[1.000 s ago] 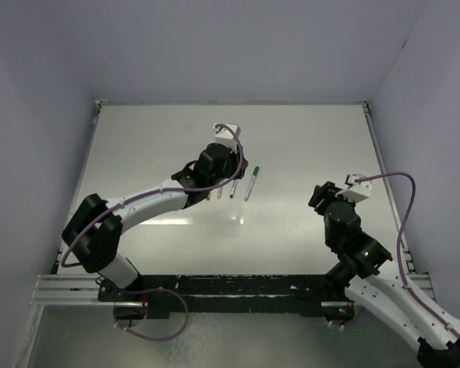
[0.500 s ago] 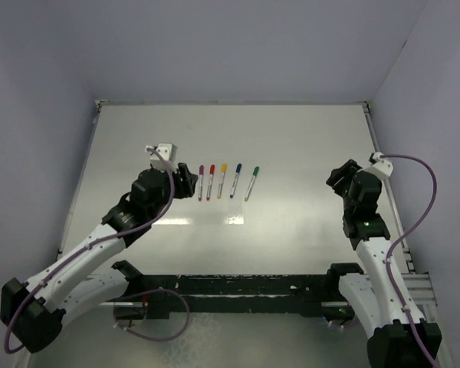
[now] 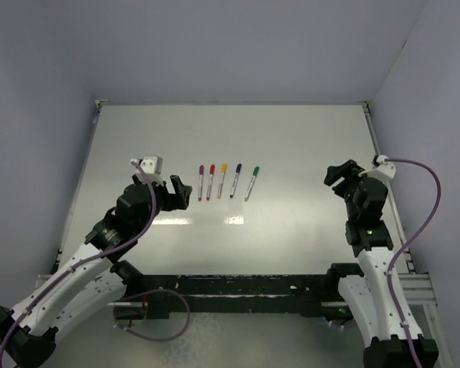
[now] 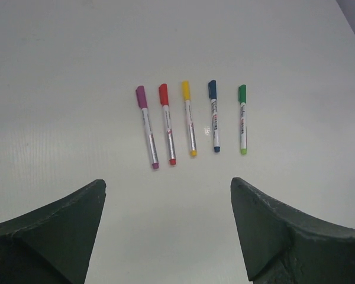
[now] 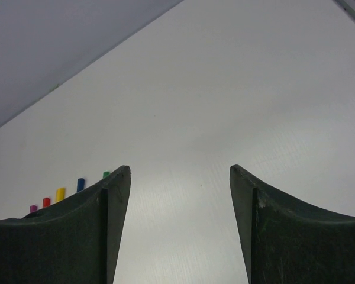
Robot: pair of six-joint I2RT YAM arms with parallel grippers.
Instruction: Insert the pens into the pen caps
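Several pens (image 3: 228, 181) lie side by side in a row at the table's middle, white barrels pointing toward me. Each carries a coloured pen cap on its far end: purple (image 4: 141, 96), red (image 4: 163, 93), yellow (image 4: 186, 90), blue (image 4: 212, 89) and green (image 4: 242, 93). My left gripper (image 3: 175, 187) hangs just left of the row, open and empty; in its wrist view the left gripper (image 4: 167, 182) faces the row from the near side. My right gripper (image 3: 338, 175) stands far right of the pens, open and empty. The right gripper (image 5: 180, 168) frames bare table, the caps (image 5: 60, 194) peeking past its left finger.
A raised rim (image 3: 230, 103) edges the white table at the back, with purple-grey walls close behind and on both sides. The black rail (image 3: 230, 285) with both arm bases runs along the near edge. A purple cable (image 3: 414, 207) loops beside the right arm.
My left gripper has drawn back left off the row and opened wide, uncovering all the pens. My right arm has swung right and up, and its jaws have spread a little.
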